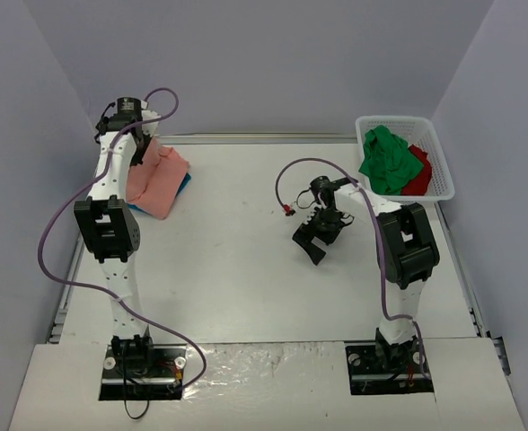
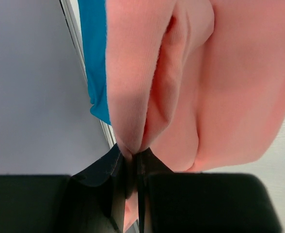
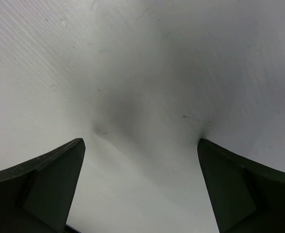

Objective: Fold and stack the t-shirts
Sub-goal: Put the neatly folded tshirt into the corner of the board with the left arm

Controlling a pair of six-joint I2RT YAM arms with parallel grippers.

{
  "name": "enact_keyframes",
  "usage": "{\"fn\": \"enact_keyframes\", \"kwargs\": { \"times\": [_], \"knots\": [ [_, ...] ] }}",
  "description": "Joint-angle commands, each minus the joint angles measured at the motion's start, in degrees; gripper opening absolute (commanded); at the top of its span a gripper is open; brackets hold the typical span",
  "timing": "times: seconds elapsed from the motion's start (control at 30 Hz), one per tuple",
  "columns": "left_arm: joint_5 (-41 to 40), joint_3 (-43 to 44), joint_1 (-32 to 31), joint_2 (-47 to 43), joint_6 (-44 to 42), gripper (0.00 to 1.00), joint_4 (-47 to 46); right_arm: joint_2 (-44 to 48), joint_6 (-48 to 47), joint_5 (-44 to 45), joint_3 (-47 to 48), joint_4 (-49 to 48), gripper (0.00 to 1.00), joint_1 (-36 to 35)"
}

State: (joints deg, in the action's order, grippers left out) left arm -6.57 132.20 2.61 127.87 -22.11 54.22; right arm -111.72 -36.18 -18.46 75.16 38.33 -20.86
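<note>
Salmon-pink cloth fills the left wrist view. The pink shirt (image 2: pixel 229 87) bunches in soft folds, and one narrow fold is pinched between the left fingers (image 2: pixel 96 172), which are closed tight on it. A strip of the teal shirt (image 2: pixel 94 58) shows just beside the pink cloth, next to the grey wall.

Seen from above, the pink shirt (image 1: pixel 161 184) sits at the far left of the white table (image 1: pixel 237 269), with the left arm stretched out over it and the left fingers (image 1: pixel 138 148) at its far edge. Only thin edges of the teal shirt (image 1: pixel 186 182) peek out from under the pink one, so the pink lies on top.

The right fingers (image 1: pixel 311 247) hang over the middle of the table, well apart from every shirt. In the right wrist view the right fingers (image 3: pixel 50 184) are spread wide, with only bare table between them. They hold nothing.

At the far right corner stands a white mesh basket (image 1: pixel 399 119). A crumpled green shirt (image 1: pixel 390 162) is heaped inside it and rises above the rim. A red shirt (image 1: pixel 419 175) lies beside and partly under the green one, also inside the basket.
</note>
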Motion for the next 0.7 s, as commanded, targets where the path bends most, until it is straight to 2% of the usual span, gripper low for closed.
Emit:
{"fn": "enact_keyframes", "kwargs": {
  "times": [0.0, 0.03, 0.13, 0.17, 0.2, 0.27, 0.3, 0.33, 0.5, 0.67],
  "knots": [
    [-3.9, -0.6, 0.1, -1.5, -1.5, 0.02, -5.0, -7.8, -0.6, 1.1, -4.3, 0.1, 1.0, 2.2],
    [-4.3, -1.0, 0.1, -1.5, -2.0, 0.02, -5.7, -8.0, -0.6, 1.3, -4.3, 0.0, 1.0, 2.4],
    [-7.5, -3.4, 0.2, -1.8, -2.8, 0.13, -8.9, -8.6, -0.4, 1.6, -4.3, 0.0, 1.0, 2.5],
    [-8.5, -4.5, 0.2, -2.1, -3.0, 0.21, -10.2, -8.8, -0.4, 1.7, -4.3, 0.1, 1.0, 2.6],
    [-9.7, -7.2, 0.1, -2.7, -3.4, 0.37, -13.4, -8.8, -0.4, 1.7, -4.4, 0.0, 1.0, 2.6],
    [-14.1, -9.8, 0.3, -3.7, -4.3, 0.45, -17.1, -9.0, -0.4, 1.7, -4.5, 0.0, 1.0, 2.7],
    [-15.8, -12.5, 0.2, -4.0, -4.7, 0.55, -21.0, -9.0, -0.4, 1.7, -4.6, 0.1, 1.0, 2.7],
    [-19.2, -13.4, 0.4, -4.2, -5.4, 0.58, -22.8, -8.9, -0.4, 1.7, -4.7, 0.1, 1.0, 2.8],
    [-22.1, -14.3, 1.3, -5.9, -4.5, 0.6, -24.6, -8.1, -0.7, 1.6, -4.8, 0.1, 1.0, 2.9],
    [-18.7, -16.7, 1.3, -10.1, -2.8, 0.62, -22.7, -6.9, -0.6, 1.7, -5.1, 0.1, 1.0, 3.0]
  ]
}}
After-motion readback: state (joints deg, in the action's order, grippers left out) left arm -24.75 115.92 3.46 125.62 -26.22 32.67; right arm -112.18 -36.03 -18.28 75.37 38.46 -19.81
